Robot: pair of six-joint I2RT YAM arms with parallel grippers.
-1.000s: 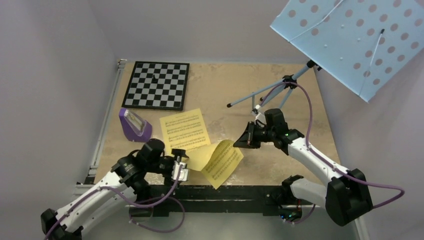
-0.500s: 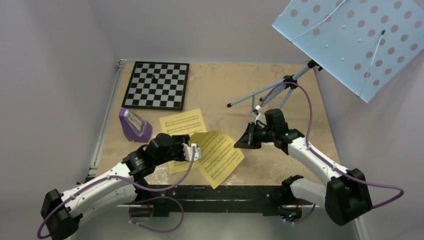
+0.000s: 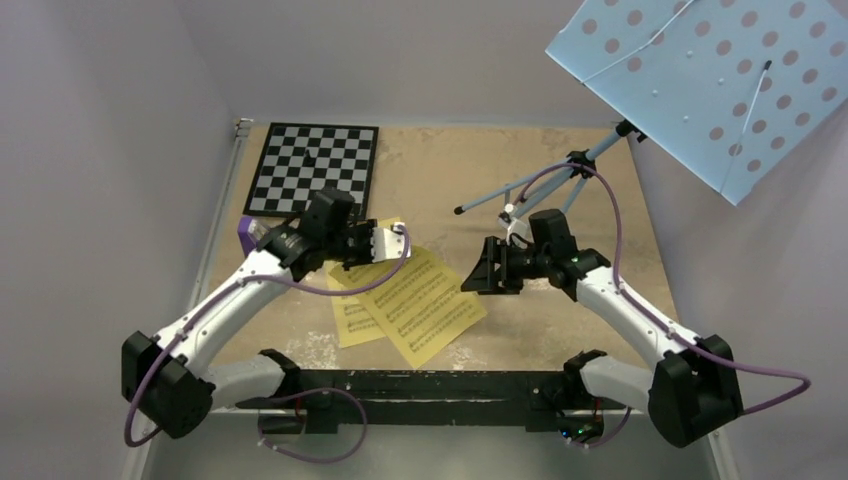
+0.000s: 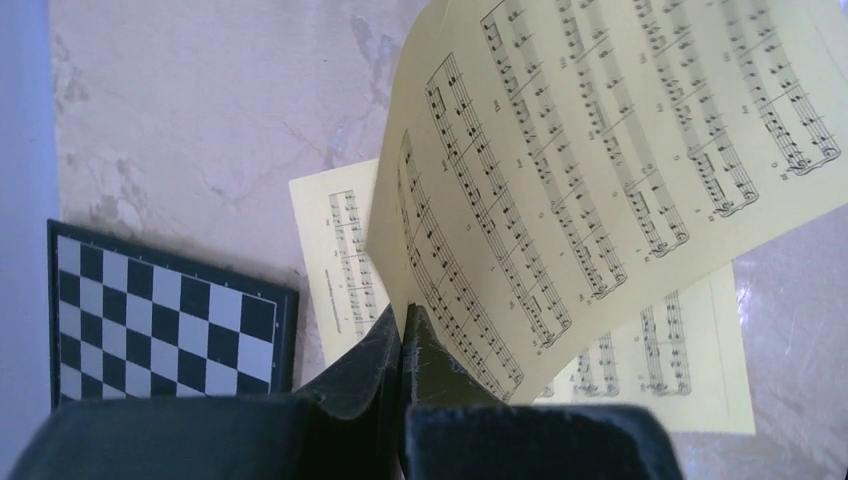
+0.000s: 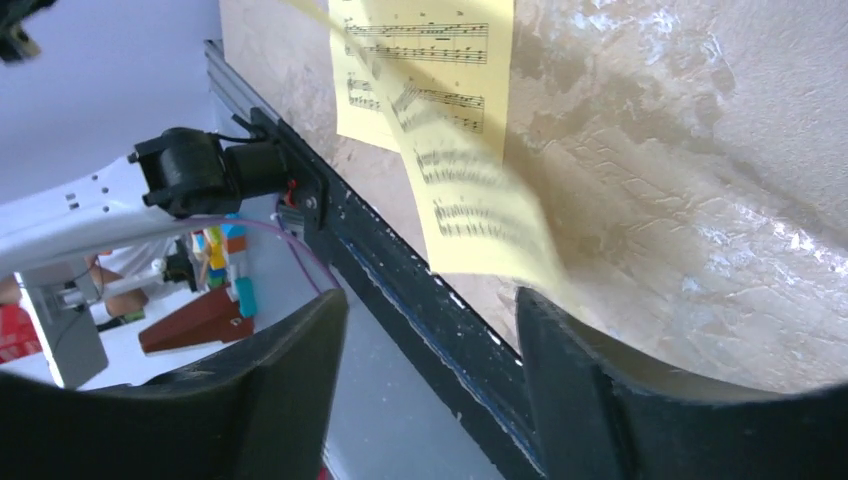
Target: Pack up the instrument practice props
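Observation:
Two yellow sheets of printed music overlap on the table. The upper sheet lies across the lower sheet. My left gripper is shut on the upper sheet's edge, holding that side off the table. My right gripper stands open just right of this sheet, whose blurred corner hangs by one fingertip. The purple metronome is mostly hidden behind my left arm. The light blue music stand rises at the back right on its tripod.
A black-and-white checkerboard lies at the back left, close to my left arm. A metal rail runs along the table's left side, and a black bar along the near edge.
My right gripper has opened and let go of the upper sheet. My left arm swung from the near edge towards the back and shut on the sheet's far edge. The sheet has flattened.

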